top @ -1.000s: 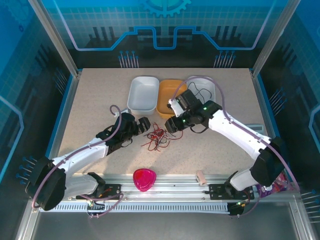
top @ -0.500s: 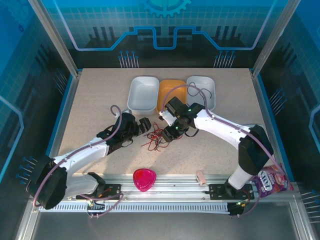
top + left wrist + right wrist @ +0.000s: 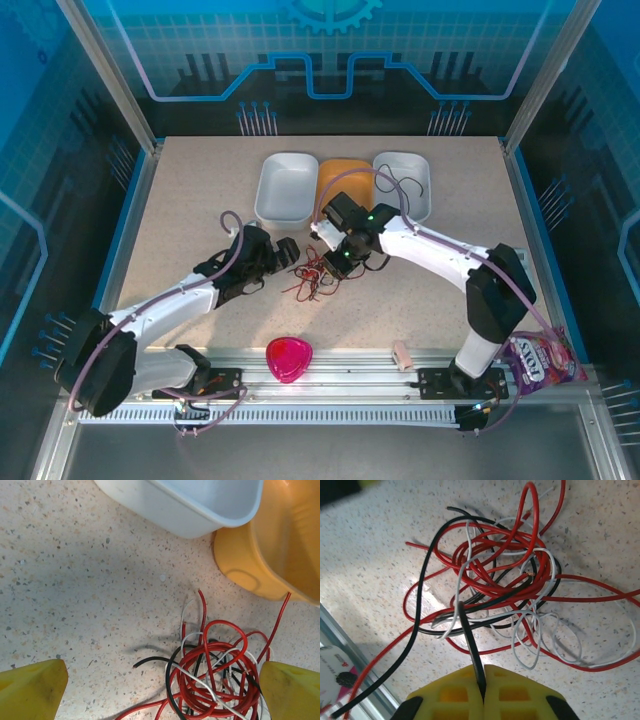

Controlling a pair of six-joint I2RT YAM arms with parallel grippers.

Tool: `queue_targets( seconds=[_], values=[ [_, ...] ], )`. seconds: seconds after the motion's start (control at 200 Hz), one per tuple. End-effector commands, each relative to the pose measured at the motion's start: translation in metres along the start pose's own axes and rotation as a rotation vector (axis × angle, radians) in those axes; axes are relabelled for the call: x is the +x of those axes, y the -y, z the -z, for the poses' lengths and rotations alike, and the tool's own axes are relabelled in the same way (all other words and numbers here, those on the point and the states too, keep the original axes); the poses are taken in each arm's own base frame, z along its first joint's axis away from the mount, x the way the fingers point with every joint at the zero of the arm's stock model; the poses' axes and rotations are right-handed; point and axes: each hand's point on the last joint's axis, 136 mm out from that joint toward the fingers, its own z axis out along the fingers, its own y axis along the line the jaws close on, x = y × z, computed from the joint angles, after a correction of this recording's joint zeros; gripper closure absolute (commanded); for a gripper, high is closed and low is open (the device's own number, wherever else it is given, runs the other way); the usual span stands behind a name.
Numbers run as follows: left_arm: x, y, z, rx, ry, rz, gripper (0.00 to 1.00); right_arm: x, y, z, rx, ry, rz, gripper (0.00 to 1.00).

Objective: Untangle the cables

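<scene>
My right pincer [image 3: 483,682] was pressed together on a black cable [image 3: 470,630] at the edge of the tangle of cables [image 3: 495,580]. The tangle lay on the table [image 3: 75,580], just in front of the orange bin [image 3: 280,545] and white bin [image 3: 200,505]. That strand ran under several red loops [image 3: 490,545], so I judged a pull might drag the whole heap or cinch the knot. My left pincer [image 3: 160,692], spread wide, anchored nothing. The thin wire might also slip free. My right arm [image 3: 450,260] and left arm [image 3: 180,300] reached inward, wrists angled down at the heap.
</scene>
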Motion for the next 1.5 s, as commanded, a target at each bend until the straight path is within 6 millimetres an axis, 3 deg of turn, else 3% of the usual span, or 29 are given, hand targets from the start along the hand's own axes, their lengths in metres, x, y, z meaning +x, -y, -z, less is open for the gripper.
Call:
queue_targets(
  seconds=[0.0,0.27,0.475,0.976,1.216,1.496],
  values=[
    [0.010,-0.001,-0.004,0.000,-0.059,-0.001,0.01,-0.017,-0.013,0.037,-0.007,0.101,0.026,1.00],
    [0.028,0.019,-0.013,0.091,-0.150,-0.024,0.01,-0.033,-0.029,0.085,-0.038,0.231,0.025,1.00],
    [0.041,0.020,-0.021,0.077,-0.202,-0.040,0.01,-0.046,-0.037,0.124,-0.043,0.339,0.034,1.00],
    [0.045,0.021,-0.031,0.063,-0.220,-0.025,0.01,-0.064,-0.056,0.213,-0.092,0.622,0.046,1.00],
    [0.045,0.024,-0.032,0.081,-0.214,-0.021,0.01,-0.073,-0.057,0.241,-0.092,0.747,0.053,1.00],
    [0.036,0.026,-0.023,0.097,-0.167,-0.025,0.01,-0.080,-0.037,0.263,0.017,0.829,0.012,1.00]
  ],
)
